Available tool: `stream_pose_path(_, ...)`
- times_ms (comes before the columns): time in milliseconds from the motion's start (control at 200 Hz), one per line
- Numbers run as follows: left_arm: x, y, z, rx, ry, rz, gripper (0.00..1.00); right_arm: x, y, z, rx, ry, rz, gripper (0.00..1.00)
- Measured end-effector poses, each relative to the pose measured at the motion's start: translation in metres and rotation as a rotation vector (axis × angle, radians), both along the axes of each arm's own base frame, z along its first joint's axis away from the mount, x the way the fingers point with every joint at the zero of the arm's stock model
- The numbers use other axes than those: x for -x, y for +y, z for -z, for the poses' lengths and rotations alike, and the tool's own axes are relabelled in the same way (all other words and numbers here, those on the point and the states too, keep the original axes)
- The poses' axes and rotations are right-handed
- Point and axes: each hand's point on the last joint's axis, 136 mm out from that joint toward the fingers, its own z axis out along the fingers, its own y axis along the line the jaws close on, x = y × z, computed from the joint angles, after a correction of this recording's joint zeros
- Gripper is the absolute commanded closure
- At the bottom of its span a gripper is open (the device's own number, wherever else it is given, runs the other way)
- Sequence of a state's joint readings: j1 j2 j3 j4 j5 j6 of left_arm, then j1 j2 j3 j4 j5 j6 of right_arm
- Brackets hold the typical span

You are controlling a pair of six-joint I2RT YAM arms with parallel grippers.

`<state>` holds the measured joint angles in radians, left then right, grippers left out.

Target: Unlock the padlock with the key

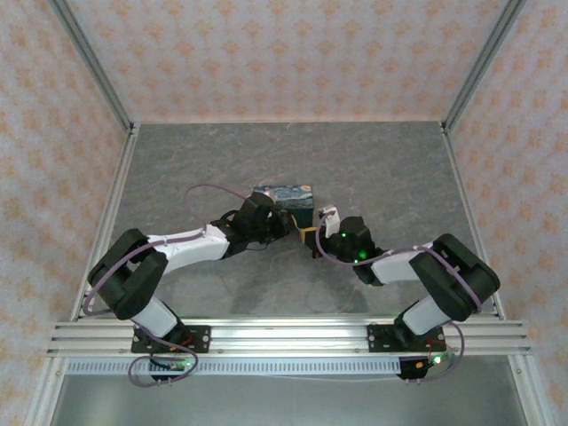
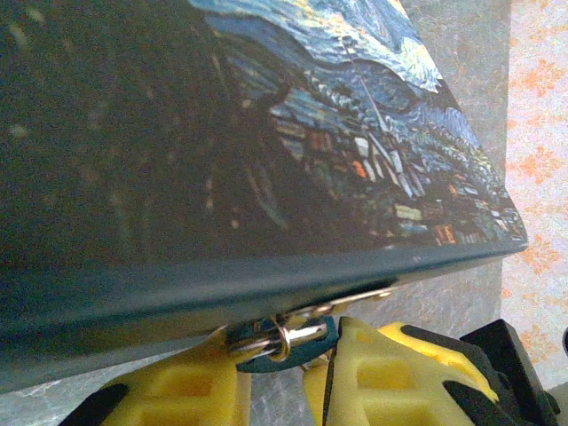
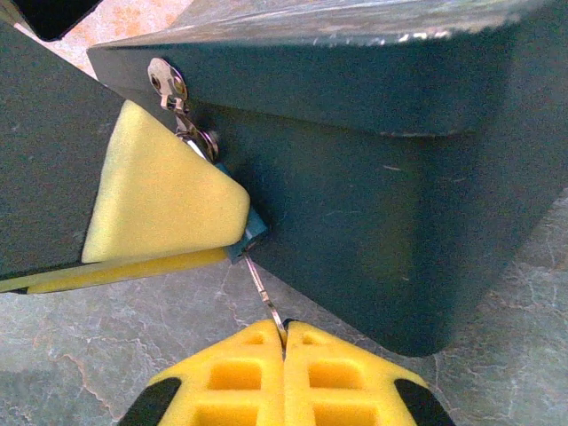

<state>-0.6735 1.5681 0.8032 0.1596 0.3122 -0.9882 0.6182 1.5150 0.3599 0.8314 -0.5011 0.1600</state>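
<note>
The right gripper [image 3: 284,342] is clenched on the key [image 3: 264,297], whose tip meets the lower end of the padlock [image 3: 251,238]. The left gripper [image 2: 293,359] grasps the padlock's teal body, one finger [image 3: 160,200] flat against it. The padlock hangs from the hasp [image 3: 173,93] on the front of the box [image 3: 382,204], mid-table [image 3: 106,337].

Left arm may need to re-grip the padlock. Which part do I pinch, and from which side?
Pinch the teal body of the padlock across its sides, coming from the side away from the box, as the left gripper does. Its shackle hangs from the box's hasp, and the key fills the free end.
</note>
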Motion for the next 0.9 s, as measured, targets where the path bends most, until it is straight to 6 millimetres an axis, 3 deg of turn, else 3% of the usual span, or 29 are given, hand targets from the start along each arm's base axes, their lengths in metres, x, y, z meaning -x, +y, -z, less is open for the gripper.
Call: stream_pose_path(901, 0.0001, -0.0002, -0.0011, 0.008, 0.005, -0.004, 0.76, -0.0061, 0.0025, 0.0005, -0.003, -0.012, 0.002, 1.0)
